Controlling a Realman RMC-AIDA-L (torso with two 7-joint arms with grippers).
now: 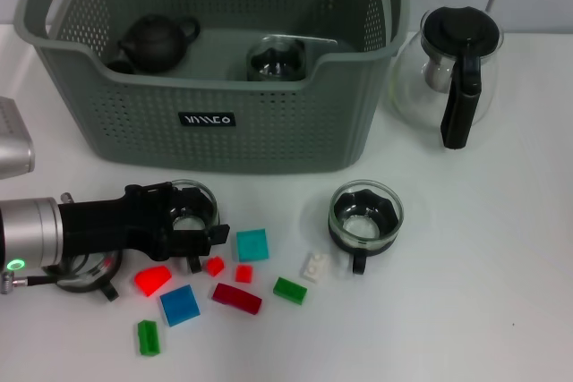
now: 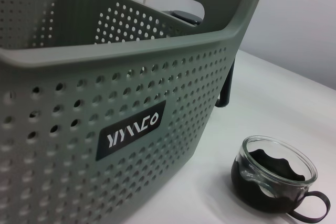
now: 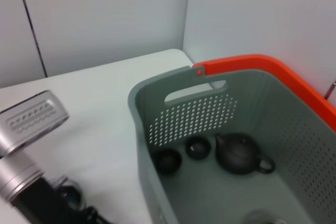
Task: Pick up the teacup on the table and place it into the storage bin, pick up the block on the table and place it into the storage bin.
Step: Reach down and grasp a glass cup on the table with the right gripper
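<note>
The left gripper (image 1: 190, 225) sits near the bench's front-left corner, fingers grasping a glass teacup (image 1: 193, 206) beside the storage bin (image 1: 215, 123). The right gripper's fingers are out of sight, so their state is unknown.

Teacups, blocks and storage bin on white table.
Grey perforated storage bin (image 1: 224, 123) upright at back. One glass teacup (image 1: 364, 218) with black holder stands upright in front, apart; second teacup (image 1: 192, 207) sits at left pincer (image 1: 192, 225). Small coloured blocks (image 1: 252, 244) scattered just before both.
</note>
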